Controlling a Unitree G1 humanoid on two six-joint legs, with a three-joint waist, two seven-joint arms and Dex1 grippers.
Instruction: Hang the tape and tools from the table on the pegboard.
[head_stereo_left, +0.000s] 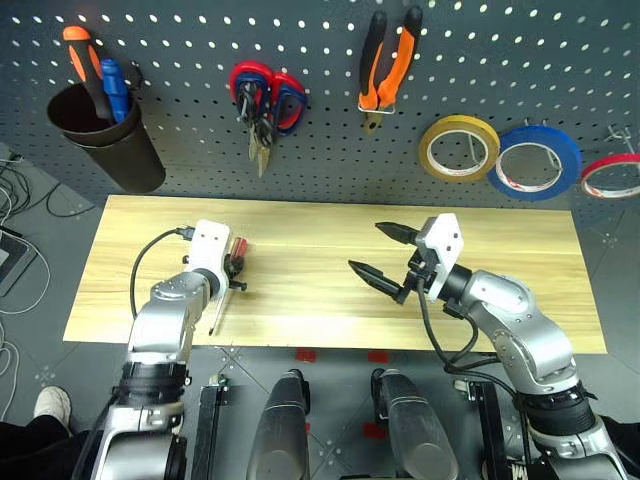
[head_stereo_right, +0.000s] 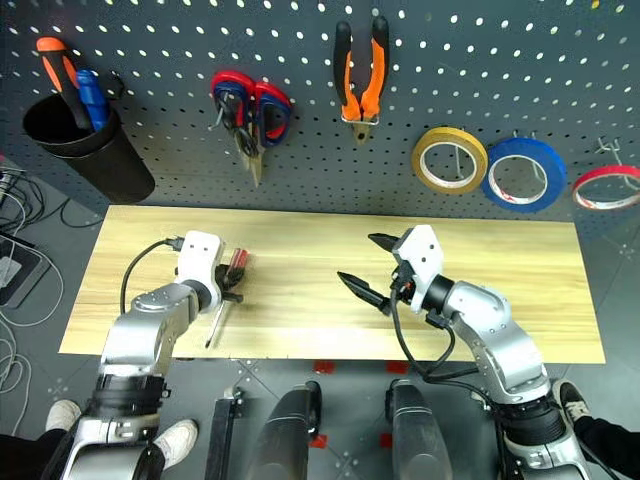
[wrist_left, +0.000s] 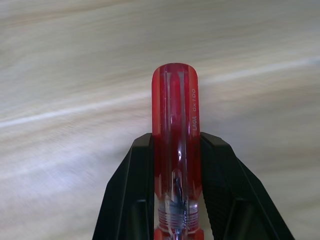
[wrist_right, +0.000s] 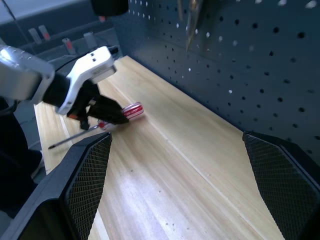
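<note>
The left gripper (head_stereo_left: 236, 268) has its black fingers (wrist_left: 131, 200) clamped on the slim red-handled screwdriver (wrist_left: 175, 150), at nine o'clock on the light wood-plank worktop (head_stereo_left: 320, 225); the right gripper (head_stereo_left: 383, 253) holds its fingers wide apart, gripping nothing. Already up on the dark blue-grey pegboard (head_stereo_left: 200, 130), from twelve to three o'clock, I count one pair of orange-and-black pliers (head_stereo_left: 388, 62), small red-and-blue-handled scissors (head_stereo_left: 258, 125) and one red-rimmed tape roll (head_stereo_left: 612, 176), so by my reckoning this one screwdriver is the last to hang.

A light wood table (head_stereo_left: 320, 300) bears a red-handled screwdriver (head_stereo_left: 236, 254).

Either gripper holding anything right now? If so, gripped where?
The left gripper is shut on the red-handled screwdriver, clamped around its handle near the shaft end. The right gripper is open and holds nothing.
</note>
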